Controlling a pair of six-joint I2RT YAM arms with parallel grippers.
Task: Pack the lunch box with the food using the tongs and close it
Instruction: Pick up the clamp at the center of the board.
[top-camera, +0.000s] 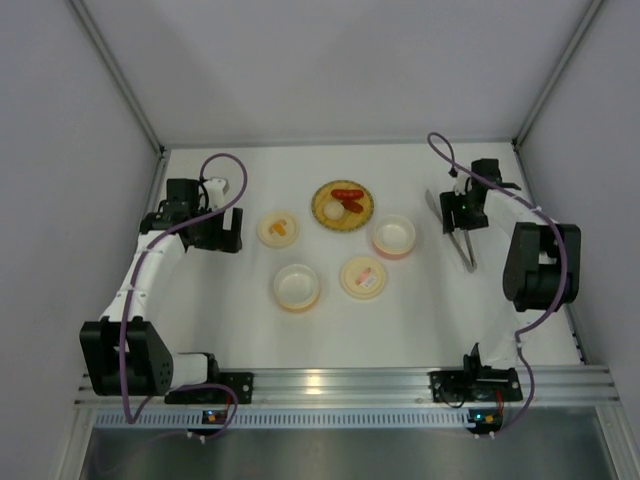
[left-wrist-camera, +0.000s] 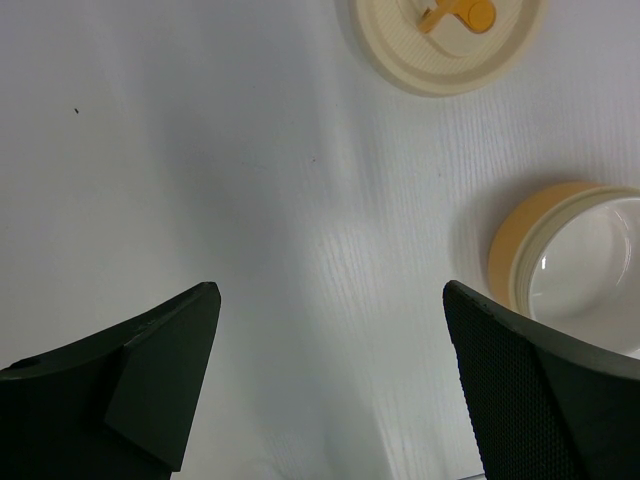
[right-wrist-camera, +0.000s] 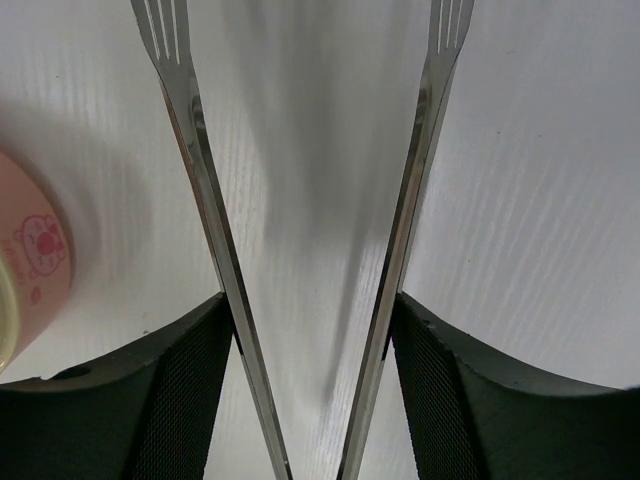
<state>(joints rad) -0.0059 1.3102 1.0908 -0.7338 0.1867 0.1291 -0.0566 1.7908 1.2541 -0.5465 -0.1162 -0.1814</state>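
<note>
The silver tongs (top-camera: 463, 248) are held in my right gripper, just over the white table at the right. In the right wrist view the two tongs arms (right-wrist-camera: 203, 180) run forward in a V, and my right gripper (right-wrist-camera: 312, 298) has a pad pressed against the outside of each arm. Red sausage pieces (top-camera: 349, 199) and a pale ball (top-camera: 330, 209) sit on the woven plate (top-camera: 343, 225). An orange-sided bowl (top-camera: 296, 286) and a pink-sided bowl (top-camera: 393, 236) of the lunch box stand open. My left gripper (left-wrist-camera: 330, 288) hangs open over bare table at the left (top-camera: 222, 238).
Two round cream lids lie on the table, one with an orange mark (top-camera: 278, 229) and one with a pink mark (top-camera: 363, 276). The pink bowl (right-wrist-camera: 25, 260) is just left of the tongs. The orange bowl (left-wrist-camera: 570, 260) and orange-marked lid (left-wrist-camera: 450, 40) are to the right of my left gripper.
</note>
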